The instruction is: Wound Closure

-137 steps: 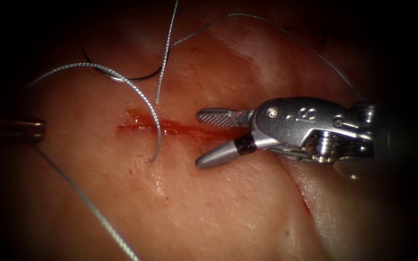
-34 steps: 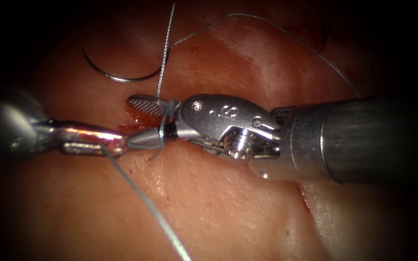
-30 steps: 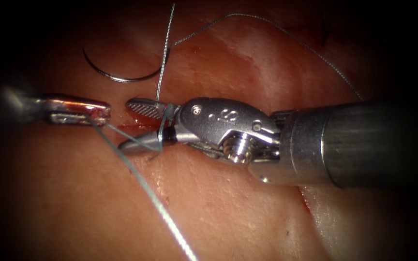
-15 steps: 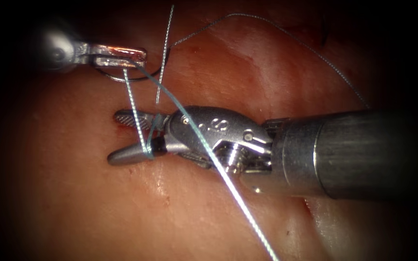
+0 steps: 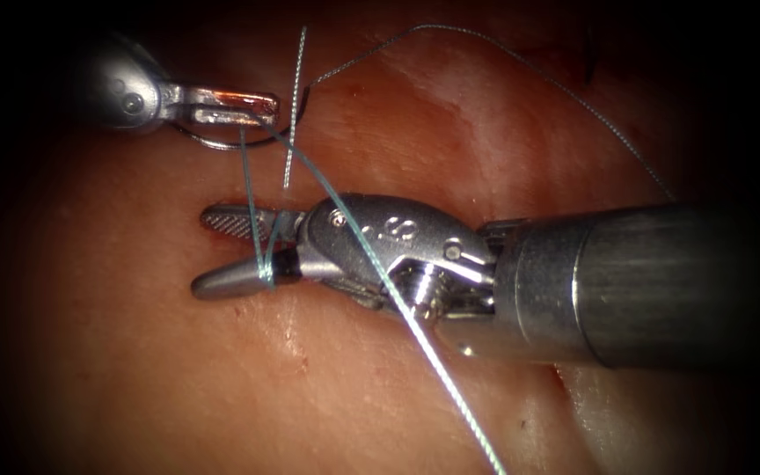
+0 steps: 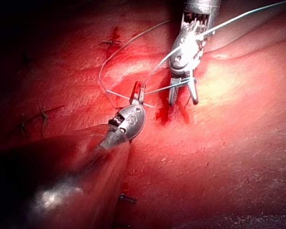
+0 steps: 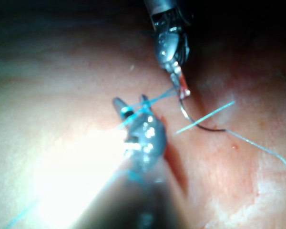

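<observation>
1. While your left tool (image 5: pixel 261 104) sits up past your right tool's tip, its jaws are closed on the thread (image 5: pixel 415 325); same grip shows in the left wrist view (image 6: pixel 139 90) and right wrist view (image 7: pixel 183 90).
2. Your right tool (image 5: pixel 222 251) has its jaws apart, roughly a third open, holding nothing between them; see also (image 6: pixel 183 93) and (image 7: pixel 131 104).
3. Thread runs from your left tool's jaws down to your right tool's jaws and wraps around them near their base; a second strand runs from the left jaws across the right tool's wrist body and on past its shaft.
4. Needle (image 5: pixel 213 143) lies loose on the tissue (image 5: pixel 222 378), just under and beside your left tool's jaws, well above your right tool's tip. Neither tool holds it, and it is not in the tissue. Curve also visible at (image 7: pixel 200 125).
5. Cut (image 5: pixel 222 227) sits right beneath your right tool's open jaws, mostly hidden by them; red fluid (image 6: pixel 164 114) near the jaws in the left wrist view.
6. Another thread length (image 5: pixel 521 62) arcs over the tissue beyond your right tool's shaft.
</observation>
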Robot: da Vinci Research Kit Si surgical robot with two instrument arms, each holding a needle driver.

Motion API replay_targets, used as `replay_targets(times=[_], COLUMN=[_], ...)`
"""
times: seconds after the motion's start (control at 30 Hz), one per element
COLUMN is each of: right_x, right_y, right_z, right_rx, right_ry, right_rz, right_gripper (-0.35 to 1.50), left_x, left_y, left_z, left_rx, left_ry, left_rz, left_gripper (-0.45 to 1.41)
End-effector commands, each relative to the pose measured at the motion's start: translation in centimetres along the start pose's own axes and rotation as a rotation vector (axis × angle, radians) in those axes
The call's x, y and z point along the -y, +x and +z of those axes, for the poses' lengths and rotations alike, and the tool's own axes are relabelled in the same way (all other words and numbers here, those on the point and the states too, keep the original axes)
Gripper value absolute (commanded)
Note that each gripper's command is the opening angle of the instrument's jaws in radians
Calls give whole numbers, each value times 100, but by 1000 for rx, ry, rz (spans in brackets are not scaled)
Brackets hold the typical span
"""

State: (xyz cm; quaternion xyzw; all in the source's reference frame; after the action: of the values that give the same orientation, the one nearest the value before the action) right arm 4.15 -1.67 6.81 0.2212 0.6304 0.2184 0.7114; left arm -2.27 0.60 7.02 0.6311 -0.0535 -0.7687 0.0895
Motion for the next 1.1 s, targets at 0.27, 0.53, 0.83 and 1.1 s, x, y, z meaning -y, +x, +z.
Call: replay_targets(times=[0.27,0.53,0.83,1.1], right_x=[0,-11,-22,-25], right_y=[-5,2,15,15], right_z=[9,6,-2,-5], right_rx=[-7,-104,-210,-260], right_ry=[9,-8,-51,-57], right_rz=[-2,3,17,66], right_gripper=[42,32,29,54], left_x=[9,-17,-20,-22], left_y=[-14,-16,-17,-16], left_z=[3,2,-6,-5], left_rx=[-22,-17,-29,-34], left_ry=[18,21,25,33], left_rz=[-7,4,6,6], left_gripper=[-45,-45,-45,-45])
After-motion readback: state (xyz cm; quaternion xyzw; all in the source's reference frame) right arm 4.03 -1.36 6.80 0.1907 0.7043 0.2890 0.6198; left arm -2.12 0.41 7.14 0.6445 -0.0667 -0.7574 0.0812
